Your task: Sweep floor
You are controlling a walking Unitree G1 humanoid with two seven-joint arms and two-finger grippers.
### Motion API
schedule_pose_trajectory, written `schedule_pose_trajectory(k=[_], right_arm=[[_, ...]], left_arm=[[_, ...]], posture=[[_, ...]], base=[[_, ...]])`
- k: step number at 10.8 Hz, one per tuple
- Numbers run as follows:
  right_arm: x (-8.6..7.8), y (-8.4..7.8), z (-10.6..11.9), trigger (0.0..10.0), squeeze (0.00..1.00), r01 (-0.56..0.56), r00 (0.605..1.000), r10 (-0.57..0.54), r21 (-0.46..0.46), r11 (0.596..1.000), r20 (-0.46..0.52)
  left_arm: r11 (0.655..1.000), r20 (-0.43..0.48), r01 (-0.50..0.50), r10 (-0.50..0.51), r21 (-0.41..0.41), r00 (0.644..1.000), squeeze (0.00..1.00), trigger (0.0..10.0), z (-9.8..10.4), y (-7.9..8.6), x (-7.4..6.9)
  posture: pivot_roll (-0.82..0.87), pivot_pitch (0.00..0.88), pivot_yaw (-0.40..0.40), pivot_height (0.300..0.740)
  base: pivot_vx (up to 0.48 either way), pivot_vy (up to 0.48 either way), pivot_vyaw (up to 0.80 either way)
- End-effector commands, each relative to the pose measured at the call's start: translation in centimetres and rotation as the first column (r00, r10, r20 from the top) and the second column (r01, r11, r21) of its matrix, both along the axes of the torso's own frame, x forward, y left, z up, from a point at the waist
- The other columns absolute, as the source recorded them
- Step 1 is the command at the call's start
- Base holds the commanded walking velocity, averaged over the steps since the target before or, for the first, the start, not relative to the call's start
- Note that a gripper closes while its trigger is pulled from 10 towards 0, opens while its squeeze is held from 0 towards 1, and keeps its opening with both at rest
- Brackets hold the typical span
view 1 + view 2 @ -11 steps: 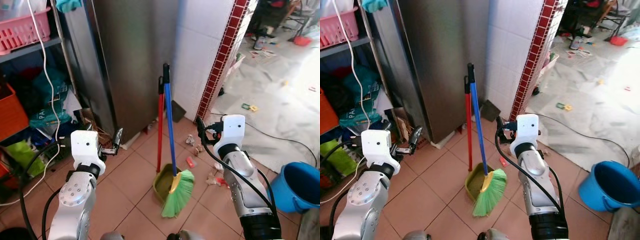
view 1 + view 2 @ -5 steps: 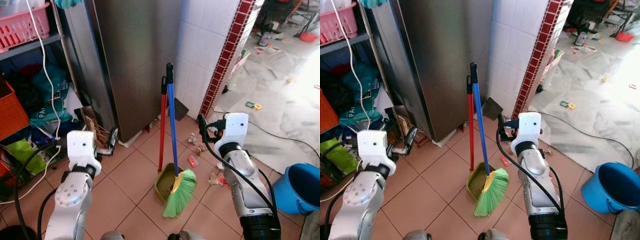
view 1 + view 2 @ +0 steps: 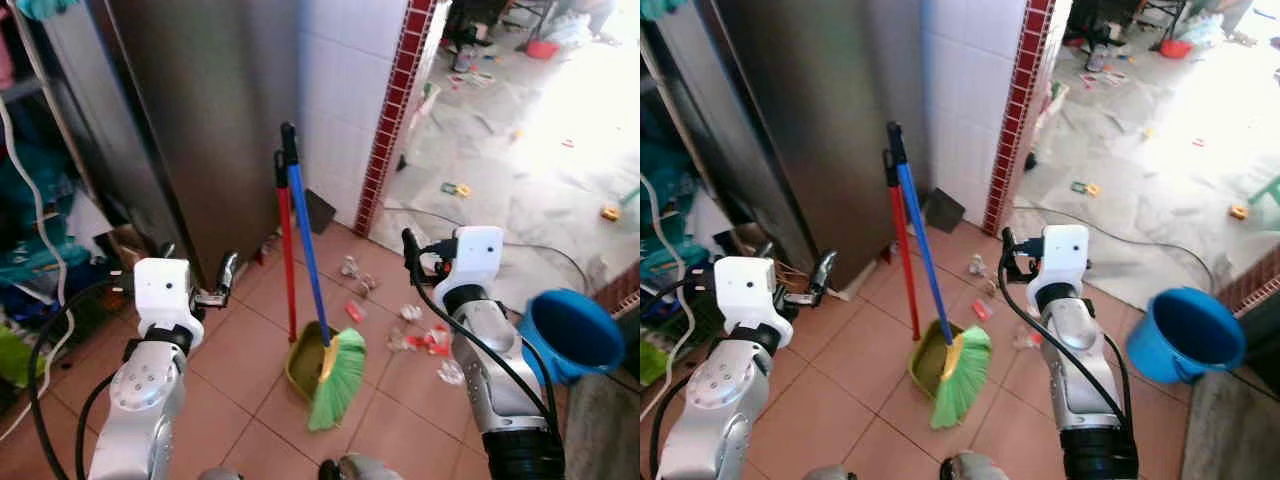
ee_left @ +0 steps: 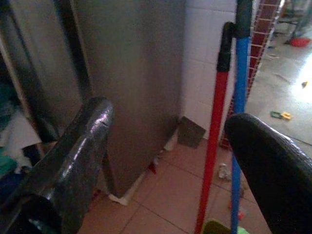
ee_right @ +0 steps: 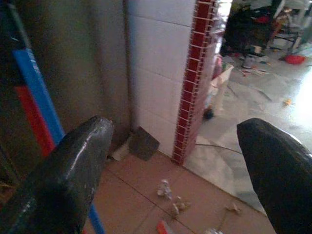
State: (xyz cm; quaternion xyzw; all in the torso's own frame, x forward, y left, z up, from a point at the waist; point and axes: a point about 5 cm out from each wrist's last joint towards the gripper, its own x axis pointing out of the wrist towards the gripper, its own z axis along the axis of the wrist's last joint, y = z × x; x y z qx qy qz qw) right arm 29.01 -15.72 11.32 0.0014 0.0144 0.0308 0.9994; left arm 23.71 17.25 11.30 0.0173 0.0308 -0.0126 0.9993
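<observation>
While both grippers, left [image 3: 222, 283] and right [image 3: 409, 257], hover spread and empty: approach step, next reach for broom [image 3: 307, 268] beside dustpan [image 3: 303, 366].

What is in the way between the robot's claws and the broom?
Nothing visible. The broom stands beside a red-handled dustpan, in the open gap between the left claw and right claw, both open and empty.

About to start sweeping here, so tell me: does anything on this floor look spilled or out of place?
Yes. Scraps of litter lie scattered on the terracotta tiles between the green broom and the blue bucket, with more bits nearer the red-tiled pillar.
</observation>
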Motion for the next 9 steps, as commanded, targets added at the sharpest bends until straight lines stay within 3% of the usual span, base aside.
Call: schedule_pose_trajectory(k=[1,5,9], right_arm=[[0.1,0.3,0.3,10.0,0.00,-0.006,1.000,0.006,-0.002,1.000,0.007],[0.1,0.8,0.3,10.0,0.00,-0.042,0.999,0.042,-0.021,0.999,0.000],[0.2,1.2,-0.1,10.0,0.00,-0.047,0.999,0.047,-0.023,0.999,-0.024]], left_arm=[[1.000,0.012,-0.014,0.014,0.014,1.000,0.00,10.0,0.3,0.3,0.1],[0.994,0.069,-0.090,0.086,0.054,0.994,0.00,10.0,1.5,1.3,-0.3],[0.995,0.095,-0.090,0.085,0.052,0.992,0.00,10.0,2.6,1.2,-0.3]], posture=[[0.03,0.031,-0.029,0.740],[0.04,0.038,-0.053,0.740],[0.04,0.035,-0.063,0.740]], base=[[0.000,0.000,0.00],[0.000,0.000,0.00],[0.000,0.000,0.00]])
